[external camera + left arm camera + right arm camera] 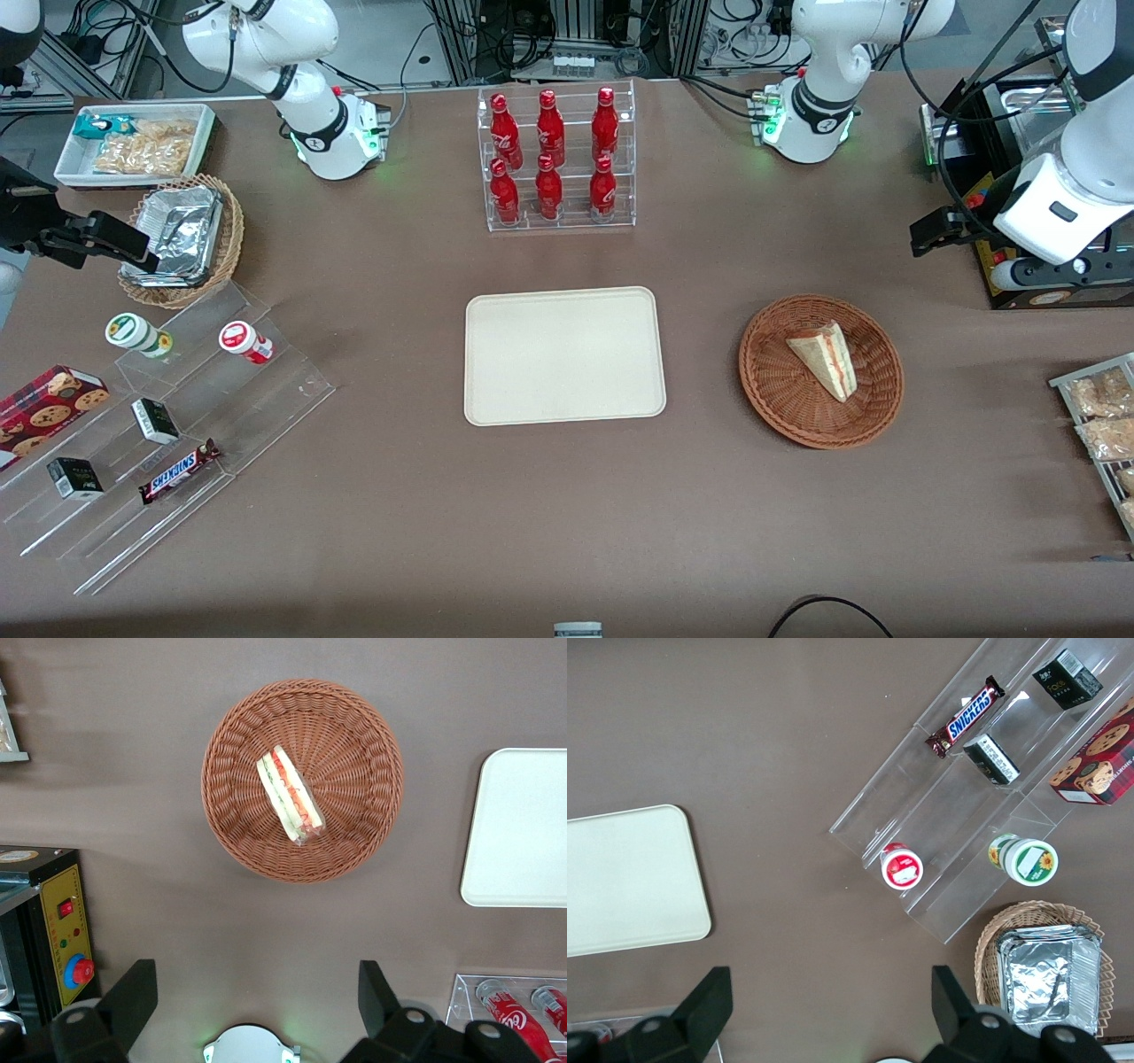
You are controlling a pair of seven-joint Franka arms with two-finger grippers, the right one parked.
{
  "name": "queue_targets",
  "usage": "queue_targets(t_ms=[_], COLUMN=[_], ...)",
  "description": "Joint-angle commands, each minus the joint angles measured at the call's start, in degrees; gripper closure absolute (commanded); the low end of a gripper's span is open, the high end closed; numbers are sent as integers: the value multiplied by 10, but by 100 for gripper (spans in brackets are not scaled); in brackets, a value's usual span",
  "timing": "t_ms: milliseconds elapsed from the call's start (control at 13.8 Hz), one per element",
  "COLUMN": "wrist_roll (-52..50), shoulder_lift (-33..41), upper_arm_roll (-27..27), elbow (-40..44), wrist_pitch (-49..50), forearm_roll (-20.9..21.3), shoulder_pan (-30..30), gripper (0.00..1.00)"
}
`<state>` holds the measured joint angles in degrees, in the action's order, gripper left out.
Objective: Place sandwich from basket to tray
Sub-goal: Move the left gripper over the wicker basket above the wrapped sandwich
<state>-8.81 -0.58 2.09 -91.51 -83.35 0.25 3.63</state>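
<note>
On the brown table [567, 514], your bare tray [564, 355] is waiting beside the wicker basket [877, 403]; the sandwich [826, 357] is lying inside. Your gripper [252, 1014] is hovering, jaws spread. It's soft—pinch the bread faces gently.

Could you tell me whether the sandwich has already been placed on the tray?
No, the sandwich lies in the basket, the tray is bare, and the open gripper hovers off to the side of the basket.
</note>
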Motion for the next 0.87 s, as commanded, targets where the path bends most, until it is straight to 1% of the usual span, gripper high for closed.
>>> queue_targets(t_ms=[0,217,435,652,797], wrist_roll=[-2,0,4,5,5], shoulder_lift=[7,3,0,5,2], upper_arm_roll=[3,2,2,4,5], elbow=[-2,-7,-38,-111,-155], wrist_pitch=[0,1,-8,-67,-126], forearm_roll=[8,7,4,5,6], shoulder_pan=[-2,-3,-2,3,4], gripper=[0,0,0,0,0])
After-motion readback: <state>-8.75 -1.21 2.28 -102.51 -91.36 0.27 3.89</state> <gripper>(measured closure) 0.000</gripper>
